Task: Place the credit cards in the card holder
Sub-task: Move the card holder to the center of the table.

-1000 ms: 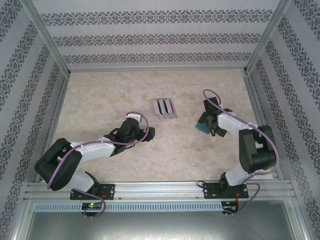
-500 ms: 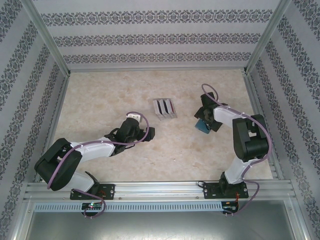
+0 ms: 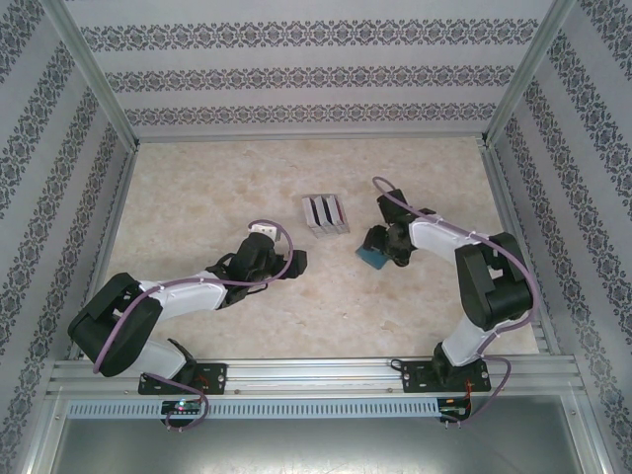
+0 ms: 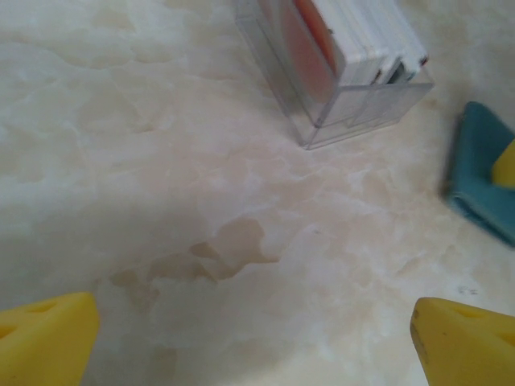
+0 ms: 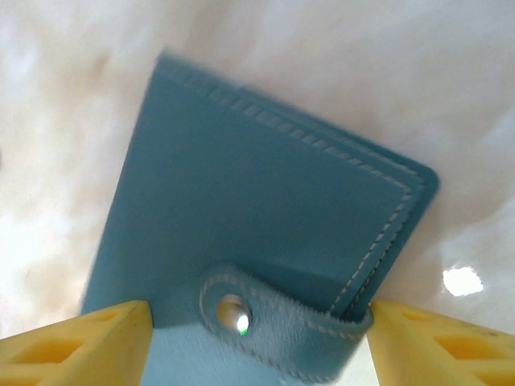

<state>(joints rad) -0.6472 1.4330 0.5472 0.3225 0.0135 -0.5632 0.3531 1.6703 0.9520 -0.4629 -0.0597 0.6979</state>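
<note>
- Camera above: the right gripper (image 3: 383, 247) pinches the teal card holder (image 3: 371, 256) between its fingers; the left gripper (image 3: 293, 262) lies well apart, with a clear card stand (image 3: 326, 213) beyond both.
- Left wrist: yellow fingers (image 4: 44, 338) spread wide over bare table (image 4: 161, 177); card stand with credit cards (image 4: 354, 40) ahead, card holder (image 4: 479, 189) ahead-right.
- Right wrist: card holder (image 5: 257, 209) clamped between both fingers, its snap strap (image 5: 265, 318) nearest them.

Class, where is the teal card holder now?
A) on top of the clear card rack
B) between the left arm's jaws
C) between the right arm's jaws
C: the right wrist view shows the card holder between the right arm's jaws, apart from the card rack.
</note>
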